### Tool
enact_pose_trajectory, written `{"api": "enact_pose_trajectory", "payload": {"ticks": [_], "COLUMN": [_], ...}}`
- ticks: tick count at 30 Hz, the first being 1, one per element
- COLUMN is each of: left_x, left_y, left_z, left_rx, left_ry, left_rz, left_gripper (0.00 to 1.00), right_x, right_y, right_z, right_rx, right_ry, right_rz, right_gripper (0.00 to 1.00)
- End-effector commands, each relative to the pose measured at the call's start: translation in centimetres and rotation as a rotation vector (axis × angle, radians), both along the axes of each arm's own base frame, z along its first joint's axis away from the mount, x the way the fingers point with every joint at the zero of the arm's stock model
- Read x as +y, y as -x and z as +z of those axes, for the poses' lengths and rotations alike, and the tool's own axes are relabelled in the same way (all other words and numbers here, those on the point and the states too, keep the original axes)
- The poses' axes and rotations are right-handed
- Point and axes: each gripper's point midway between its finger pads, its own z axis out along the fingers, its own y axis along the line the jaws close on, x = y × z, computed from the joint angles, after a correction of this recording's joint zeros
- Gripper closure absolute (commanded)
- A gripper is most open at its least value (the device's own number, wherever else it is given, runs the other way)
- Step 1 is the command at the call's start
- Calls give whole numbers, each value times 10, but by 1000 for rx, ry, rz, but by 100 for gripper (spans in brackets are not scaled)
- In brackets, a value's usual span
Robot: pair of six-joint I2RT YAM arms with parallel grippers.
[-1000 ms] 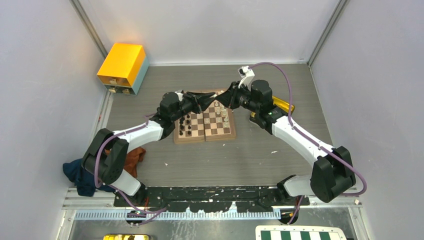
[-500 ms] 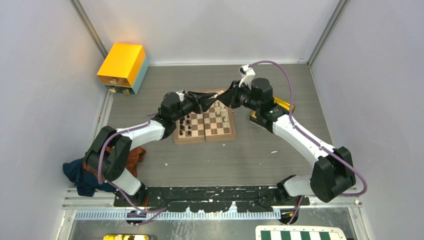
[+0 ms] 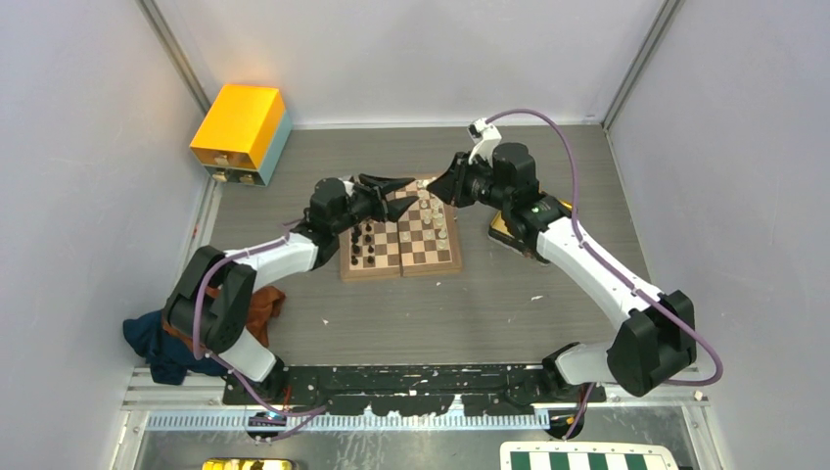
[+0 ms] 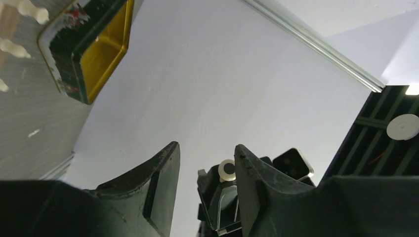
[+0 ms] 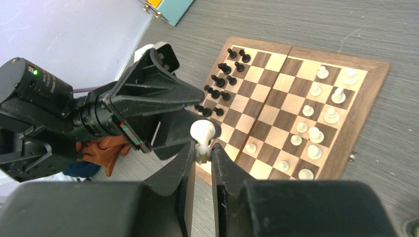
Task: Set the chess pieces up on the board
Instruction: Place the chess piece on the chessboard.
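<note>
Cream-white pawn [image 5: 202, 132] pinched in my right tool [image 5: 201, 152] above the edge of the wooden board [image 5: 269, 114], facing my left tool [image 4: 205, 163], jaws spread wide; black pieces [image 5: 222, 81] and white pieces [image 5: 316, 113] line opposite sides.
</note>
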Motion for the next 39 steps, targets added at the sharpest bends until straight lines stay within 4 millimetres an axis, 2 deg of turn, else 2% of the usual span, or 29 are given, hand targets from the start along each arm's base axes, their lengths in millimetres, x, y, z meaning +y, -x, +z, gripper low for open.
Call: {"api": "enact_pose_trajectory", "payload": {"ticks": [1, 4, 8, 15, 23, 30, 39], "left_x": [24, 41, 59, 77, 89, 95, 102], "left_y": [-3, 0, 7, 21, 31, 37, 43], "left_z": [8, -2, -6, -6, -4, -3, -2], "left_rx": [-100, -141, -189, -241, -278, -301, -319], "left_ry": [-93, -212, -383, -583, -701, -758, -809], "left_rz": [21, 28, 18, -15, -36, -50, -57], "left_gripper": [54, 54, 54, 54, 54, 54, 54], "right_x": [-17, -29, -43, -47, -47, -47, -40], "right_y": [-1, 1, 13, 43, 68, 76, 69], "right_z": [29, 21, -5, -42, -72, -104, -132], "right_rx": [-24, 54, 198, 356, 430, 509, 572], "right_ry": [76, 173, 306, 485, 593, 657, 704], "right_rz": [-57, -98, -119, -110, -125, -125, -118], "right_gripper": [99, 99, 99, 99, 99, 99, 99]}}
